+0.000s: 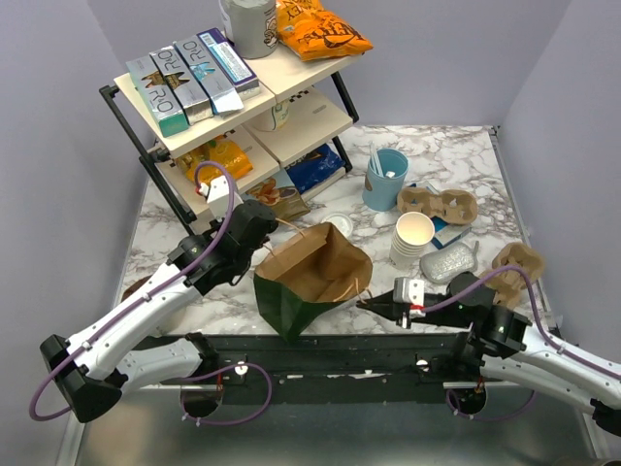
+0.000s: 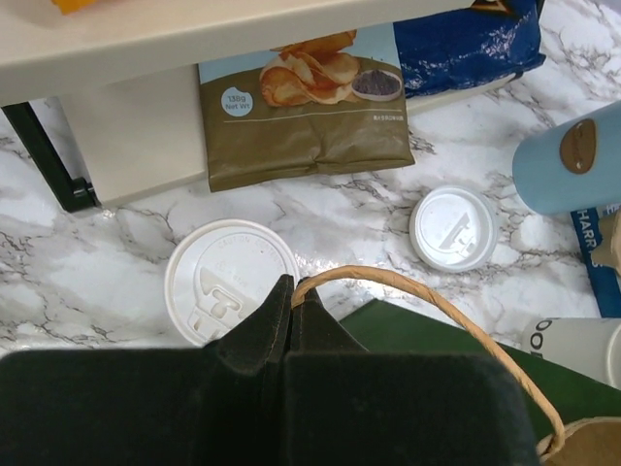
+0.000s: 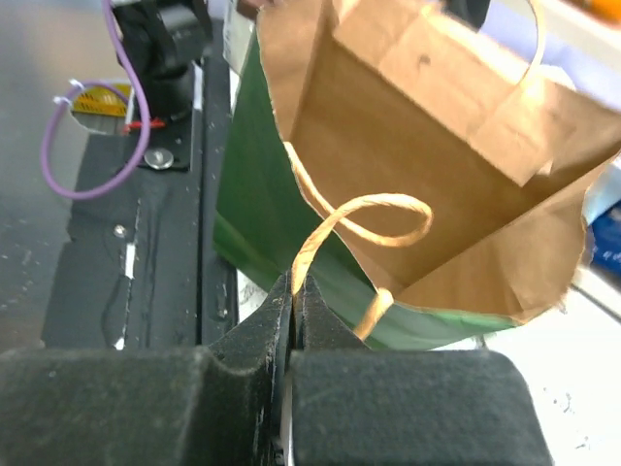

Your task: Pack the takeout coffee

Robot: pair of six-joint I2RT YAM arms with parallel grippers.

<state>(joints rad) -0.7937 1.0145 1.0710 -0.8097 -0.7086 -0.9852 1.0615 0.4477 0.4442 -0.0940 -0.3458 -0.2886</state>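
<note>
The takeout coffee (image 2: 231, 280), a cup under a round white lid, stands on the marble just beyond my left fingertips in the left wrist view; in the top view my left wrist hides it. A green paper bag (image 1: 315, 277) with a brown inside stands open at the front middle. My left gripper (image 1: 264, 233) is shut on the bag's far twine handle (image 2: 408, 289). My right gripper (image 1: 374, 303) is shut on the near twine handle (image 3: 330, 225), at the bag's right front edge.
A loose white lid (image 1: 337, 224) lies behind the bag. A stack of lidless cream cups (image 1: 412, 238), a light blue cup with sticks (image 1: 385, 178), two pulp carriers (image 1: 439, 202) and a silver packet (image 1: 448, 260) sit at the right. A snack rack (image 1: 233, 107) stands back left.
</note>
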